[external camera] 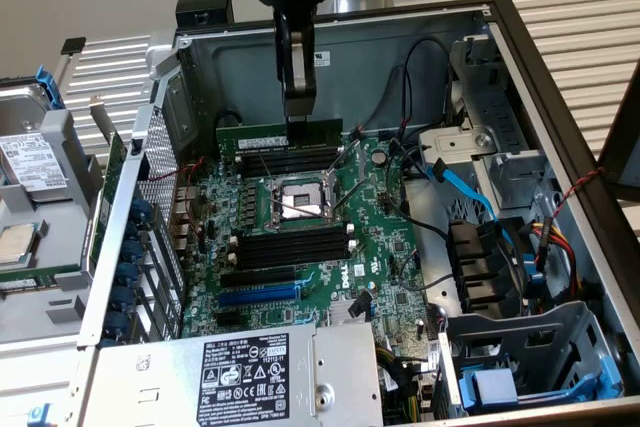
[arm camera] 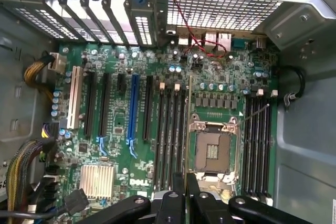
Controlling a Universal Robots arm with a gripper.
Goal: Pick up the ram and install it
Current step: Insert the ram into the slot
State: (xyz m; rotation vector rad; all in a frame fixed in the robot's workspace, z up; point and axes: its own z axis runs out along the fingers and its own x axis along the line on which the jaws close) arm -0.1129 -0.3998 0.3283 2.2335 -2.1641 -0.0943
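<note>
Ram (external camera: 255, 133) hangs level above the motherboard (external camera: 385, 247), near the socket (external camera: 297, 202). The gripper (external camera: 300, 119) has its jaws clamped mid-length on the top edge. It looks light, stiff and fragile, so best held by the edges.

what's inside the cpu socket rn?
The CPU socket looks empty: bare contact bed inside its metal frame, no cooler on top. In the wrist view the claw, shut on the ram, hides part of the socket's edge.
</note>
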